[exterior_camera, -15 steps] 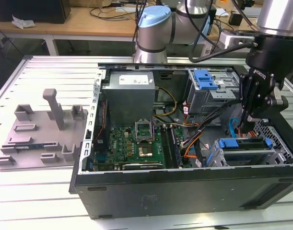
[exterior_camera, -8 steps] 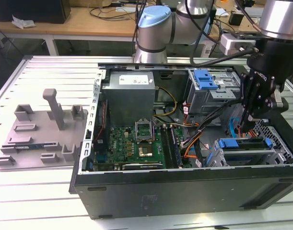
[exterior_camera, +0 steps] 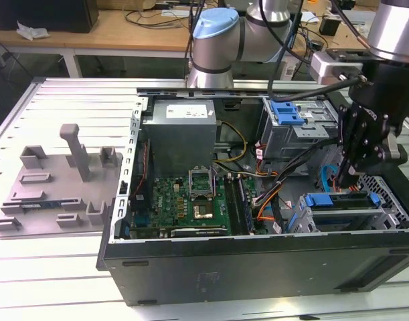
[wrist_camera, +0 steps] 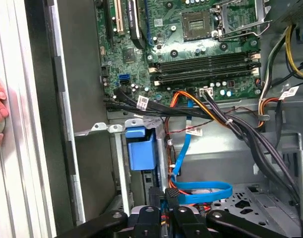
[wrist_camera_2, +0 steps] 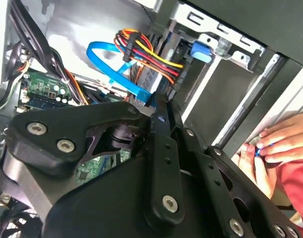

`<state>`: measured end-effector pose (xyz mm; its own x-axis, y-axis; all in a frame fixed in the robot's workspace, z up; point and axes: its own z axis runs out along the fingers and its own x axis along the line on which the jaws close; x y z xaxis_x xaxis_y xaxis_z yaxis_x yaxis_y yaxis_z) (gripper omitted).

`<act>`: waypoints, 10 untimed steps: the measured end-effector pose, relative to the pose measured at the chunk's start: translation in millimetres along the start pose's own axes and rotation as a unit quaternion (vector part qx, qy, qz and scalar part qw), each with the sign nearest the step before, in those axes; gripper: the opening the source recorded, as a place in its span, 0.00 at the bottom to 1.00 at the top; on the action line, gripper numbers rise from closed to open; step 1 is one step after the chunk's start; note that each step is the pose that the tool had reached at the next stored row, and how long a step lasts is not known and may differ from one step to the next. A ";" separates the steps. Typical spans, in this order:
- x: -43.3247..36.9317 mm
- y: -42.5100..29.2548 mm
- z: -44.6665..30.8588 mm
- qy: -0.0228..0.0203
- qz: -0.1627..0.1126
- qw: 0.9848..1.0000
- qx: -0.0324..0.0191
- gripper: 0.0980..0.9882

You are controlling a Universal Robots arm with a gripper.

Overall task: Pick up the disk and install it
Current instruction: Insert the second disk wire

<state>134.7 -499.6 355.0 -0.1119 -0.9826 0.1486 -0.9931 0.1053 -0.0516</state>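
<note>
Now poised inside the computer case [exterior_camera: 258,267], just above the disk [exterior_camera: 341,200] seated in its bay. Gripper [exterior_camera: 345,175] fingers apparently closed on something thin.

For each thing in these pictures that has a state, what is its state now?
computer case: side open, lying flat on the table.
disk: sitting in the drive cage inside the case, blue bracket up.
gripper: just above the disk, inside the case.
processor socket: its cover is lifted.
blue cable: looped loosely beside the drive cage.
</note>
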 end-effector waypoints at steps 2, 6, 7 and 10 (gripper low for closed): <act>5.3 -0.5 1.3 -0.007 0.000 1.000 -0.001 0.07; 8.1 -0.8 3.0 -0.017 -0.007 1.000 -0.005 0.07; 8.1 -0.8 3.0 -0.018 -0.009 1.000 -0.006 0.07; 8.2 -0.8 3.0 -0.023 -0.020 1.000 -0.006 0.07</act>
<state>134.7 -508.2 353.3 -0.0714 -0.9919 0.1050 -0.9971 0.0681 -0.0353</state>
